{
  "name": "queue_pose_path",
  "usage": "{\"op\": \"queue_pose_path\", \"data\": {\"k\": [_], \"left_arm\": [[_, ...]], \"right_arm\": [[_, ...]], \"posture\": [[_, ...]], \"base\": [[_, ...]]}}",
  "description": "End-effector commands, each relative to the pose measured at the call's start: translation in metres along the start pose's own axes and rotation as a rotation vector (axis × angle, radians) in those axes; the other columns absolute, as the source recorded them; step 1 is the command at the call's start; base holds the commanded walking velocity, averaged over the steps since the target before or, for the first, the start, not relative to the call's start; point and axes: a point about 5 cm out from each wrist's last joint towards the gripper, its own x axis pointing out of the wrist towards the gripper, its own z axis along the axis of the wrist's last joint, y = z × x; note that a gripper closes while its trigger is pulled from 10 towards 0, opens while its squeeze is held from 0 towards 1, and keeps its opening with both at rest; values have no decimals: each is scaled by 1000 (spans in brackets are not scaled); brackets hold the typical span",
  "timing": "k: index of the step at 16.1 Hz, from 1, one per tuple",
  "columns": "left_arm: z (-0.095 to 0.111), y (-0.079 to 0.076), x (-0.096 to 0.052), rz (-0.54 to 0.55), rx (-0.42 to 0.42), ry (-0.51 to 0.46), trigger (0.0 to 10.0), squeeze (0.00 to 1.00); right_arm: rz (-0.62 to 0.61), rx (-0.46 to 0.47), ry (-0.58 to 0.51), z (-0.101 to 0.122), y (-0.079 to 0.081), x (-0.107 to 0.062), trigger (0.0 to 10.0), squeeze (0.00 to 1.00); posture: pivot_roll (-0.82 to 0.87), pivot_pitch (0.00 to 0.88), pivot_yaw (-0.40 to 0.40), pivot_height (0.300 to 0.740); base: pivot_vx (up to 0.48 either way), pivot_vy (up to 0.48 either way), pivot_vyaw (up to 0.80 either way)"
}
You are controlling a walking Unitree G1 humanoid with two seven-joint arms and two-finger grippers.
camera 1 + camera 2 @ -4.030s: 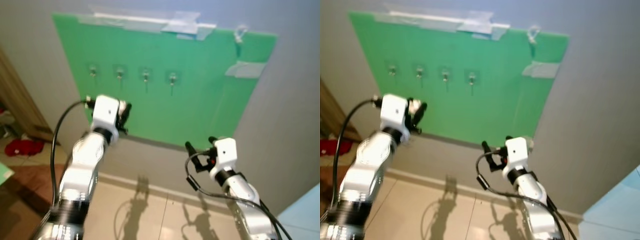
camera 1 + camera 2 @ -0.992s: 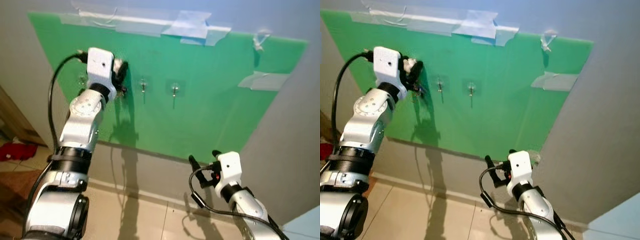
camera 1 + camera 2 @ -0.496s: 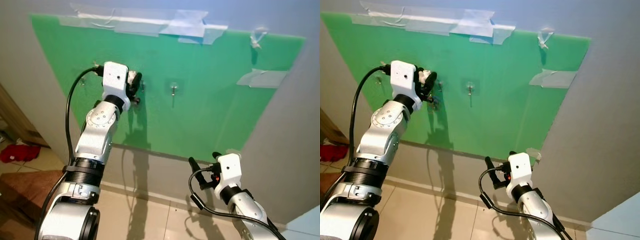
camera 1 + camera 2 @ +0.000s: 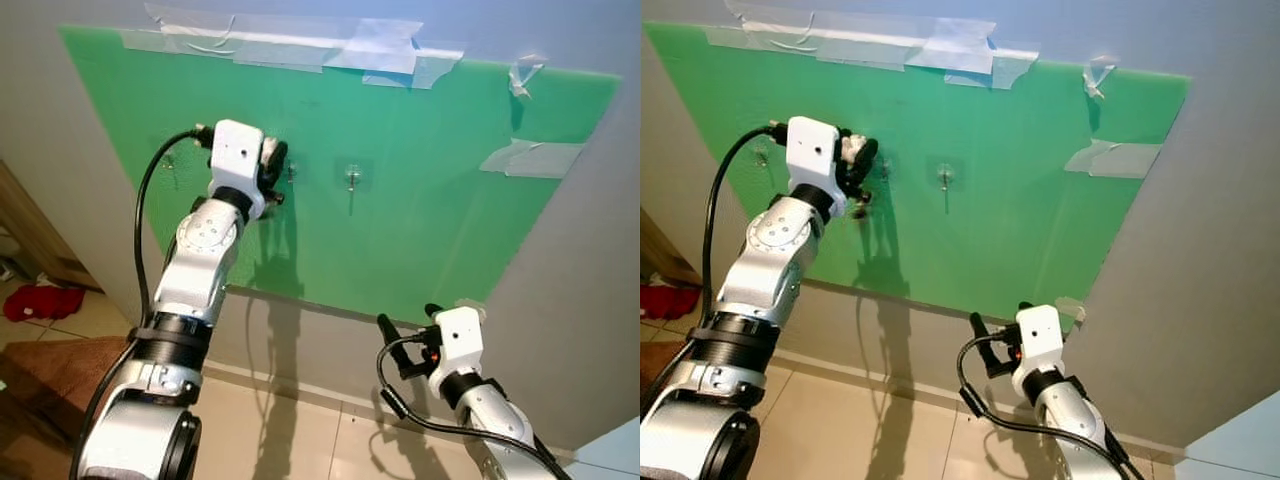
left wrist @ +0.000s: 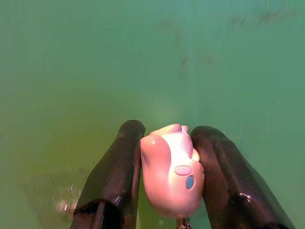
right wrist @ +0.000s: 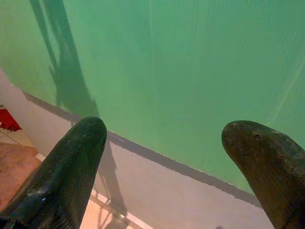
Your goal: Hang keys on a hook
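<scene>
A green board (image 4: pixel 440 200) is taped to the wall with small clear hooks in a row. My left gripper (image 4: pixel 274 170) is raised against the board, close to the hook (image 4: pixel 293 172) left of the middle hook (image 4: pixel 352 180). It is shut on a pink keyring charm (image 5: pixel 172 176) held between its black fingers (image 5: pixel 114 181); a blurred clear hook (image 5: pixel 64 202) shows beside them. Dark keys (image 4: pixel 859 205) dangle under the gripper. My right gripper (image 4: pixel 405 335) hangs low below the board's bottom edge, open, with nothing between its fingers (image 6: pixel 71 171).
Another hook (image 4: pixel 168 160) sits at the far left of the row. Clear tape strips (image 4: pixel 300 45) hold the board's top. A tiled floor (image 4: pixel 280 430) lies below, with a red cloth (image 4: pixel 40 300) and brown furniture (image 4: pixel 30 240) at the left.
Over the last second my left gripper has moved right along the hook row, then edged slightly up and closer to the board. The right arm has stayed still.
</scene>
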Motion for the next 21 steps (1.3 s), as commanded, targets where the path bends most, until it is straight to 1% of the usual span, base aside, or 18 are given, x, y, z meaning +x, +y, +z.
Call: {"op": "queue_pose_path", "data": {"k": [1, 3, 4, 5, 6, 7, 9, 11, 14, 15, 16, 17, 18, 20, 21], "left_arm": [[8, -7, 6, -36, 36, -30, 0, 0], [14, -16, 9, -77, 102, -62, 0, 0], [16, -23, 10, -109, 142, -78, 0, 0], [15, -29, 10, -138, 216, -90, 0, 0], [13, -32, 9, -158, 271, -94, 0, 0], [6, -36, 7, -176, 315, -79, 0, 0], [-11, -46, 0, -241, 456, -63, 0, 0], [-16, -47, -3, -253, 488, -60, 0, 0], [-19, -48, -4, -258, 494, -63, 0, 0], [-16, -45, -3, -236, 459, -70, 0, 0], [-8, -36, 0, -169, 357, -99, 0, 0], [0, -25, 2, -94, 221, -144, 0, 0], [3, -13, 4, -24, 132, -174, 0, 0], [-1, -2, 6, 51, 46, -177, 0, 0], [-4, 7, 6, 117, -22, -174, 0, 0]], "right_arm": [[4, -12, -18, 5, 2, 1, 10000, 0], [1, -11, -18, 5, 2, 0, 10000, 0], [0, -11, -17, 4, 2, 0, 10000, 0], [-3, -10, -17, 4, 2, -1, 10000, 0], [-6, -10, -16, 3, 2, -2, 10000, 0], [-8, -9, -15, 3, 2, -2, 10000, 0], [-10, -6, -12, 2, 3, -3, 10000, 0], [-10, -6, -9, 1, 3, -4, 10000, 0], [-9, -6, -6, 1, 3, -4, 10000, 0], [-9, -6, -5, 1, 3, -4, 10000, 0], [-7, -7, -4, 1, 3, -4, 10000, 0], [-5, -8, -2, 1, 3, -4, 10000, 0], [-4, -9, 0, 1, 2, -5, 10000, 0], [1, -12, 3, 1, 2, -5, 10000, 0], [6, -16, 5, 1, 2, -6, 10000, 0]], "posture": [[-139, 0, 77, 740], [-142, 0, 80, 740], [-145, 0, 84, 740], [-147, 0, 88, 740], [-147, 0, 90, 740], [-148, 0, 91, 740], [-147, 0, 92, 740], [-146, 0, 90, 740], [-144, 0, 88, 740], [-143, 0, 85, 740], [-143, 0, 81, 740], [-142, 0, 74, 740], [-143, 0, 70, 740], [-148, 0, 61, 740], [-160, 0, 49, 740]], "base": [[0, 0, 0], [0, 0, 0], [0, 0, 0], [0, 0, 0], [0, 0, 0], [0, 0, 0], [0, 0, 0], [0, 0, 0], [0, 0, 0], [0, 0, 0], [0, 0, 0], [0, 0, 0], [0, 0, 0], [0, 0, 0], [0, 0, 0]]}}
